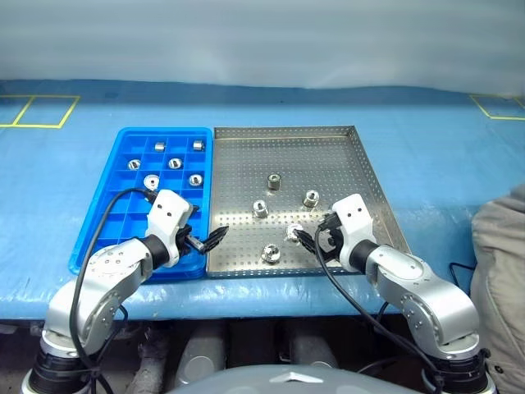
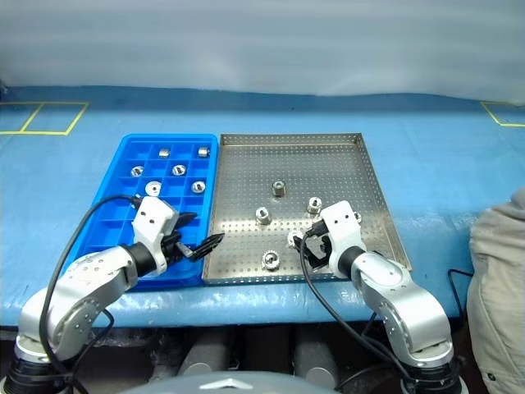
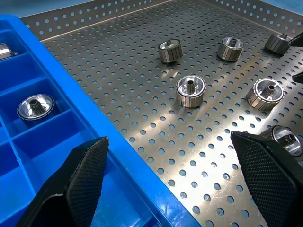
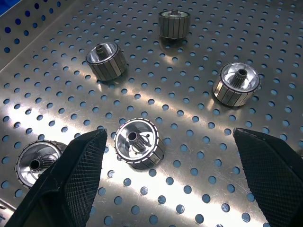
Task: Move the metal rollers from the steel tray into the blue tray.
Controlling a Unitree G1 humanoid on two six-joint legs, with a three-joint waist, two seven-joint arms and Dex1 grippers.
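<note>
the left gripper [image 1: 207, 240] hung open and empty at lower centre-left of the head view, its textured black fingers spread over the seam where the blue tray [image 1: 98, 230] met the steel tray [image 1: 373, 176]. the right gripper [image 1: 316, 240] was open too, holding nothing, its fingers wide apart above one of the metal rollers [image 4: 139, 143] in the lower middle of the steel tray. six rollers, shiny ribbed short cylinders with a central hub, lay scattered well apart on the perforated steel floor. six more sat in separate square compartments in the upper part of the blue plastic tray, whose lower cells were bare. the trays lay side by side, rims touching, on a blue table sheet [image 1: 443, 139] with yellow tape marks [image 1: 37, 111] at upper left and upper right. a pale wall [image 1: 262, 41] ran across the top, and grey cloth [image 1: 500, 271] showed at the right edge.
</note>
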